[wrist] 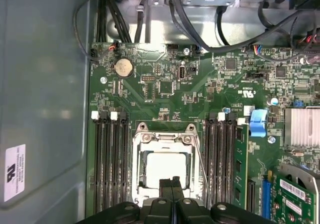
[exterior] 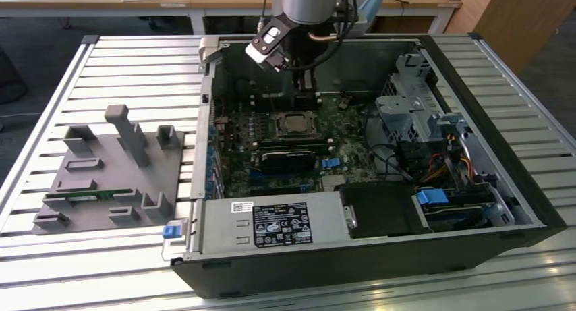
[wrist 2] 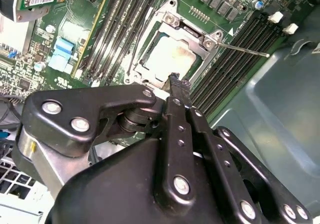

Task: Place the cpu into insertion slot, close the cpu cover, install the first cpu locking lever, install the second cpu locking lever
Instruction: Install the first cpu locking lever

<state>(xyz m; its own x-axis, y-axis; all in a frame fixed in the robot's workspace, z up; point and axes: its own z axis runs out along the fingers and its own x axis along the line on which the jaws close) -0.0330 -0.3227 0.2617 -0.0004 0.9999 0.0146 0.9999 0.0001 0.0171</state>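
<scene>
In the exterior view, a case (exterior: pixel 504 189) is seen lying open on a slatted table (exterior: pixel 135 68). The arm (exterior: pixel 306 7) enters at the upper centre of the frame, and the gripper (exterior: pixel 306 94) is lowered inside the case. The cpu (exterior: pixel 295 125) is found near the frame's centre, on the green board (exterior: pixel 236 183), just below the gripper in the picture. A grey fixture (exterior: pixel 108 169) is set at the exterior view's left. A power supply (exterior: pixel 270 223) fills the lower centre, and cables (exterior: pixel 405 164) crowd the exterior view's right.

In the second wrist view, the fingers (wrist 2: pixel 176 109) are shown pressed together with nothing held between them. Their tip is poised at one edge of the cover (wrist 2: pixel 172 21), and whether it touches cannot be told. The cpu is seated flat, pale face up, and is framed by the cover's window. A thin lever (wrist 2: pixel 245 49) is seen jutting from a corner of the cover. Its long axis runs out across the memory slots (wrist 2: pixel 235 69).

In the first wrist view, the slot (wrist: pixel 143 170) is seen as a silver frame around the cpu. Its edges are lined up square with the memory slots on either side. The lever is shown crossing slantwise beside the cover. A coin battery (wrist: pixel 123 67) and black cables are seen farther off, well clear of the fingers.
</scene>
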